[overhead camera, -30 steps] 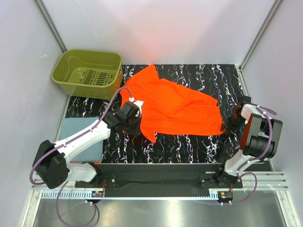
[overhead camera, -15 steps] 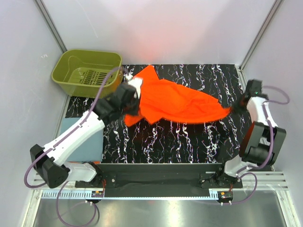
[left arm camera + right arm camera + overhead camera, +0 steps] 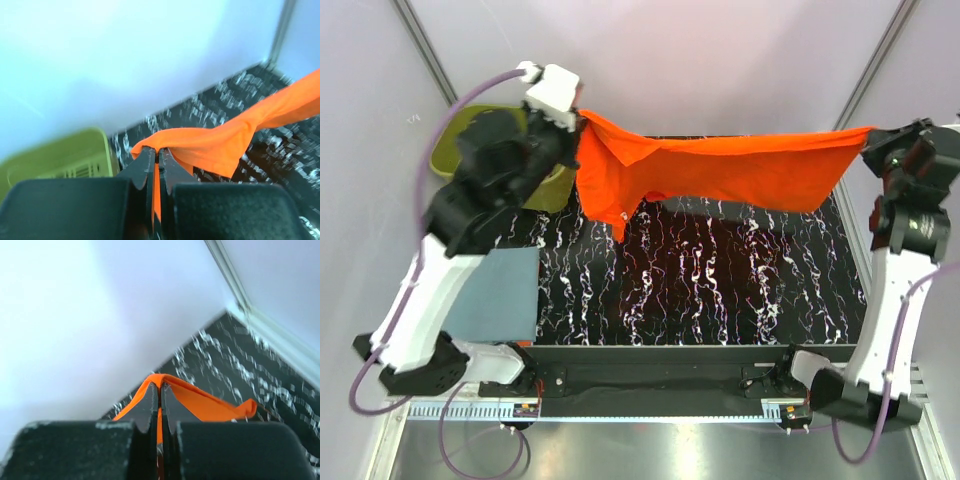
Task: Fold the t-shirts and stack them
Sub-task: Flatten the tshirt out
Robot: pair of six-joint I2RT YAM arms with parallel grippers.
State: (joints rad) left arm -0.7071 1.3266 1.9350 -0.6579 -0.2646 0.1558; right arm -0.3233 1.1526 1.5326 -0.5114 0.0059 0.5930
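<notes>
Left arm (image 3: 420, 300), right arm (image 3: 890, 300): white links, black joints, purple cables (image 3: 470, 90) (loose loops); left gripper (image 3: 157, 155), right gripper (image 3: 160, 390) black.

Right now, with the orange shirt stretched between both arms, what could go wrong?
The left fingers and right fingers pinch only a thin edge of the orange shirt, so more tension could pull it free. One part hangs lower at the left end, so it may land creased. The green basket sits close by that end and could snag it.
</notes>
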